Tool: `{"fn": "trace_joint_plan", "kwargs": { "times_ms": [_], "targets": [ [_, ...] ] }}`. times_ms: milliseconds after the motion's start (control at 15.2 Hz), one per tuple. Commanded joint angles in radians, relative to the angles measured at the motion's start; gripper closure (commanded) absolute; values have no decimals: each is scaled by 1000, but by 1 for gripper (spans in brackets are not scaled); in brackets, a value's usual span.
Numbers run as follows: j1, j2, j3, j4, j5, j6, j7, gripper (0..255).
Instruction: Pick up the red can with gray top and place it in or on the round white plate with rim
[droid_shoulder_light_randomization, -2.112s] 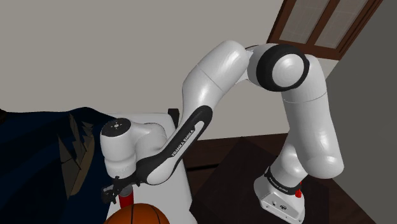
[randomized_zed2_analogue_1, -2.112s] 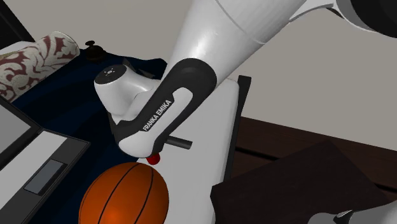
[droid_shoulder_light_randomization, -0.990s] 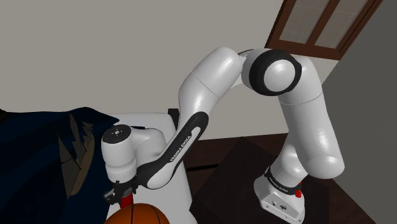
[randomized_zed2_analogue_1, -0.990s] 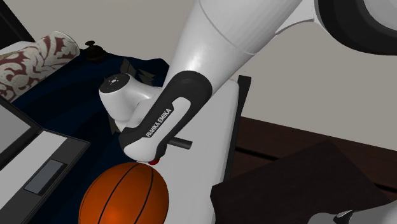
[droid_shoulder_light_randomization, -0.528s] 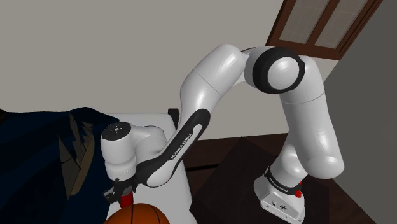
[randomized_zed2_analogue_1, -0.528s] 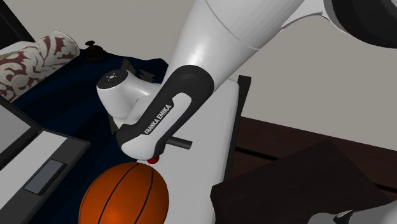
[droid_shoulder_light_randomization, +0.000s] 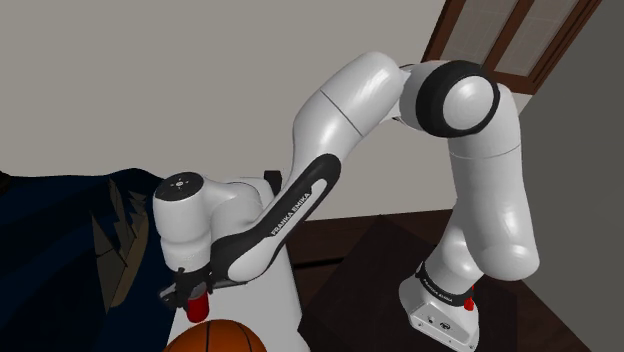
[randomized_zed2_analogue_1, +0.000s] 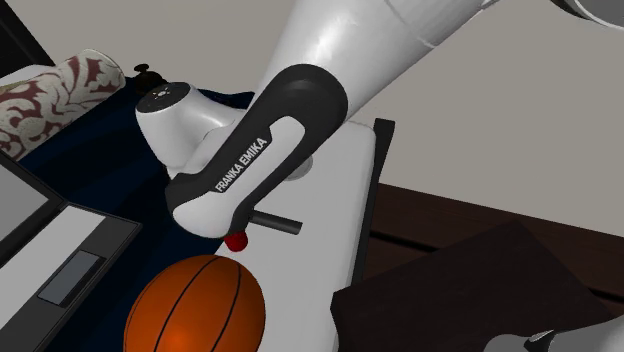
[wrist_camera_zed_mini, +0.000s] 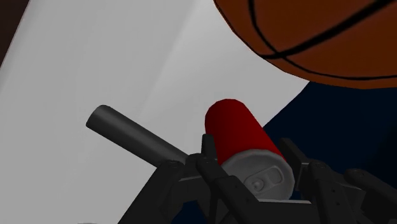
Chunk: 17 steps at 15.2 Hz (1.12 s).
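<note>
Red can (droid_shoulder_light_randomization: 197, 304) clamped in the black gripper (wrist_camera_zed_mini: 248, 156) at the shoulder view's lower left, just above the basketball (droid_shoulder_light_randomization: 224, 338); grasp looks done; placing on the plate is left

basketball (randomized_zed2_analogue_1: 198, 305) close by red can (wrist_camera_zed_mini: 238, 130), laptop (randomized_zed2_analogue_1: 85, 245) beyond, white surface (randomized_zed2_analogue_1: 312, 285) w/ free room

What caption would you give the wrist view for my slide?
Black jaws clasp a red can with a gray top, an orange basketball close beyond it.
</note>
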Motion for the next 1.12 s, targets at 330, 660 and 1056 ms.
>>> {"fn": "trace_joint_plan", "kwargs": {
  "times_ms": [330, 660, 1056],
  "targets": [
    [-26, -73, 36, -8, 43, -61, -27, 255],
    [-91, -61, 23, 31, 55, -86, -120, 255],
    [-175, -22, 0, 127, 66, -138, -252, 255]
  ]
}}
